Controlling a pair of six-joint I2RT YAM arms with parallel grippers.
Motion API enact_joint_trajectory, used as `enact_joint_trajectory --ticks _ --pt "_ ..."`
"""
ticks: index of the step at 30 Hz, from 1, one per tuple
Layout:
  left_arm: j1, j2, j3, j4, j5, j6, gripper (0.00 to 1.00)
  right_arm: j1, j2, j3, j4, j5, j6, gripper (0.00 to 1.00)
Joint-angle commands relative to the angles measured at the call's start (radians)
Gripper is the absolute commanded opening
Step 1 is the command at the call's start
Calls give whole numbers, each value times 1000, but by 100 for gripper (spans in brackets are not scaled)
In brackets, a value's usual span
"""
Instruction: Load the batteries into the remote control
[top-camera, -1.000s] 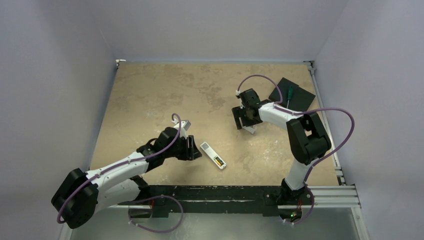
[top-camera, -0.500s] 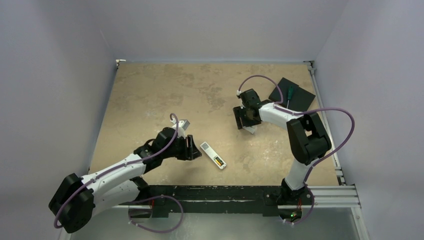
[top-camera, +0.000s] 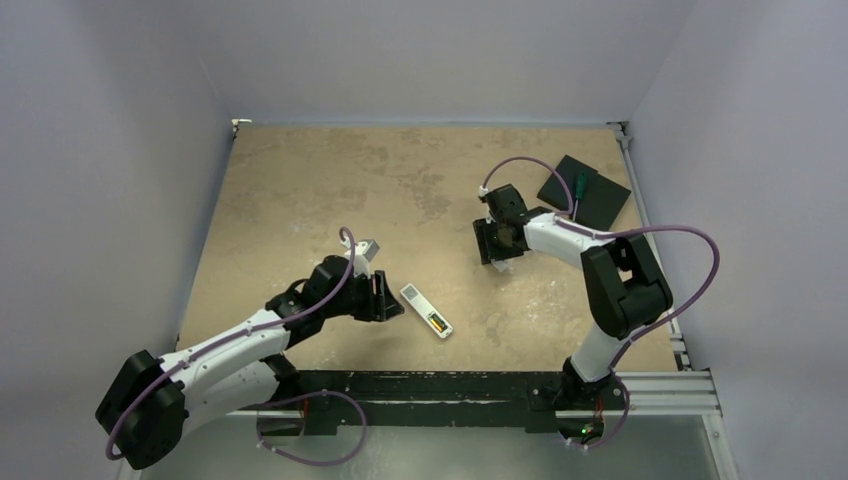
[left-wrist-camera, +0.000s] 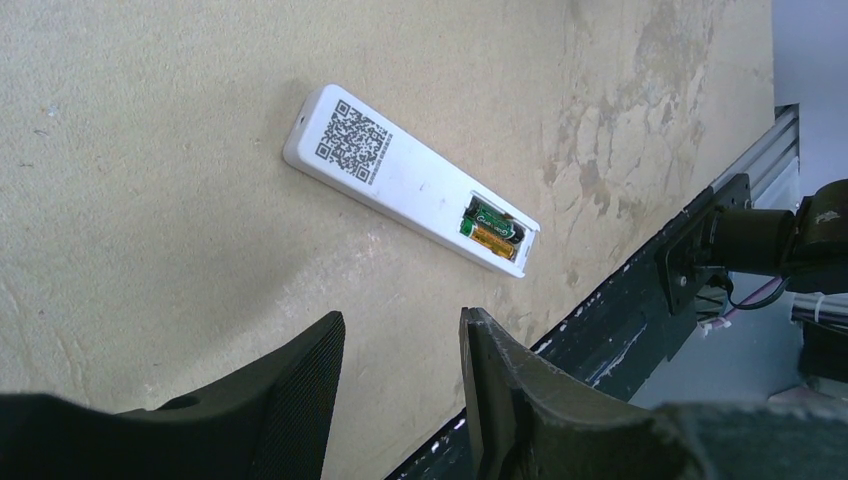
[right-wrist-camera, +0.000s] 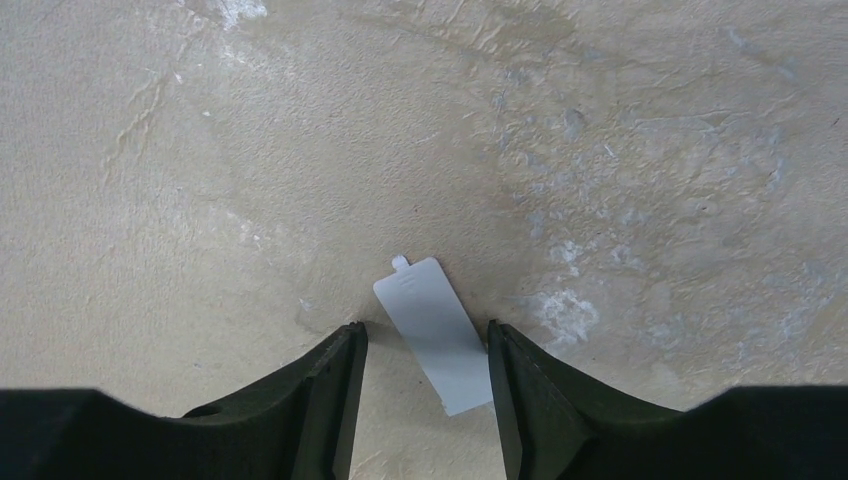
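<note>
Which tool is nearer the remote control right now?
Left. The left tool sits just beside the remote control, not touching; the right tool is farther off, straddling a small white cover.

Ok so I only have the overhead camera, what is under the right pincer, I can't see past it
Observer: The right wrist view shows a thin white battery cover lying flat on the table, straddled by the right pincer.
Operator: Is it gripped?
Observer: No, the jaws stand open, with a sliver of table showing on each side of the cover.
Operator: And are both batteries in the remote?
Observer: In the left wrist view the remote lies back up, and two batteries sit side by side in its open recess, one green-labelled, one gold-orange.
</note>
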Motion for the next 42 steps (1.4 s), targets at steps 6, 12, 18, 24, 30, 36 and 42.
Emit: enact_joint_trajectory --ticks 6,12,18,24,30,36,42 --pt "-4 -26 -8 30 17 18 46 -2 -18 -46 -49 -15 32 48" --pt "-4 -33 -11 30 17 17 46 0 -37 -56 -57 -28 43 45" --pt "-4 -32 -11 29 18 17 46 27 -45 -54 -69 -32 51 46" --pt "-5 -34 -13 28 19 17 46 43 -34 -68 -56 -31 60 46" --pt "-6 -33 -13 28 18 15 46 50 -24 -68 -48 -21 70 40" --pt "-6 -29 -13 27 19 15 46 52 -11 -58 -53 4 77 34" --pt "-6 -25 -10 26 19 15 46 66 -36 -44 -57 18 92 28"
